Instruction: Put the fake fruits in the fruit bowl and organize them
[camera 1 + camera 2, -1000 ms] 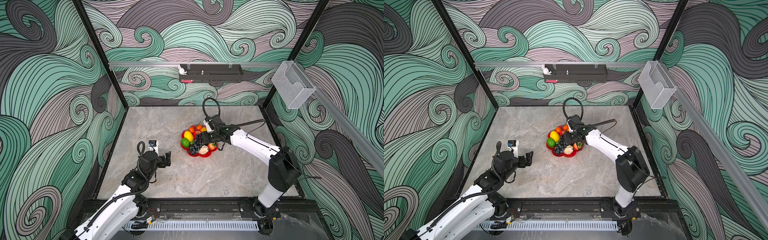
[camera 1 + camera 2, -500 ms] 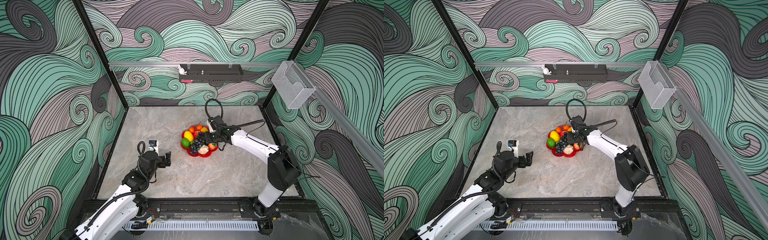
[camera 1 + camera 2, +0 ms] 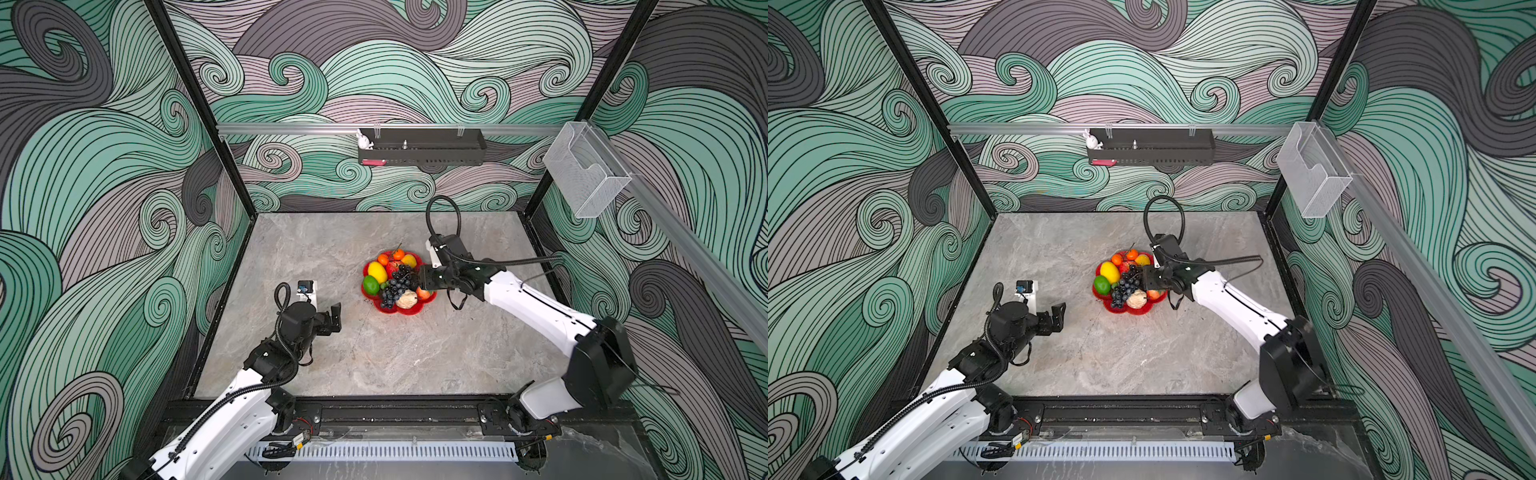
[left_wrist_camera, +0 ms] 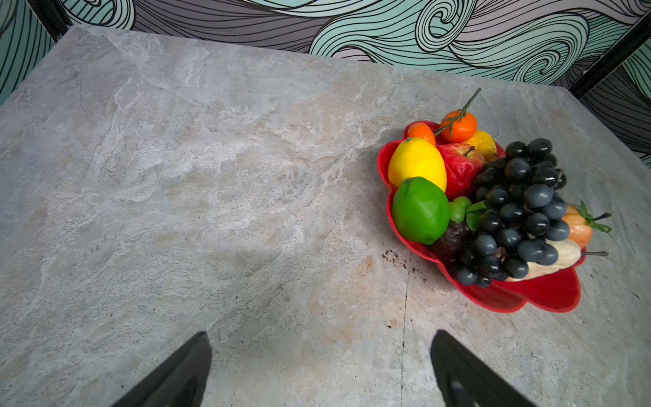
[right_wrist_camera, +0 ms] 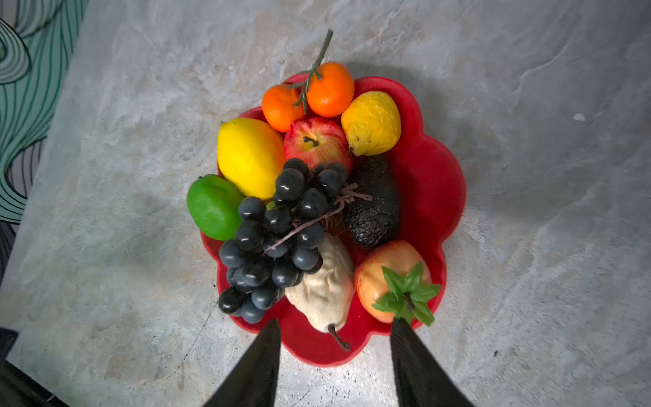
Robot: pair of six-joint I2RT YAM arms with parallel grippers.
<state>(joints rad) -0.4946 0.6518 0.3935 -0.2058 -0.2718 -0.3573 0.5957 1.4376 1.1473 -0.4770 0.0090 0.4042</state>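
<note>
The red flower-shaped fruit bowl (image 5: 433, 183) (image 3: 409, 311) (image 3: 1133, 311) (image 4: 549, 299) stands mid-table, right of centre, full of fake fruits. In it lie a lemon (image 5: 248, 156), a lime (image 5: 211, 206), a dark grape bunch (image 5: 278, 236), an apple (image 5: 313, 141), a yellow pear (image 5: 371, 121), two oranges (image 5: 329, 90), an avocado (image 5: 373, 204), a cream lumpy fruit (image 5: 327, 282) and an orange fruit with green leaves (image 5: 391, 278). My right gripper (image 5: 336, 322) (image 3: 422, 282) hovers open and empty at the bowl's right rim. My left gripper (image 4: 321, 334) (image 3: 336, 318) is open over bare table, left of the bowl.
A black wall tray (image 3: 422, 151) with a small white rabbit figure (image 3: 364, 140) hangs on the back wall. On the right wall rail hangs a white wire-mesh holder (image 3: 582, 174). Patterned walls close in the grey stone table (image 3: 374, 353) on three sides.
My right gripper's jaws have gone from shut to open over the bowl, and it has drawn back slightly toward the bowl's right rim. The left arm has not moved.
</note>
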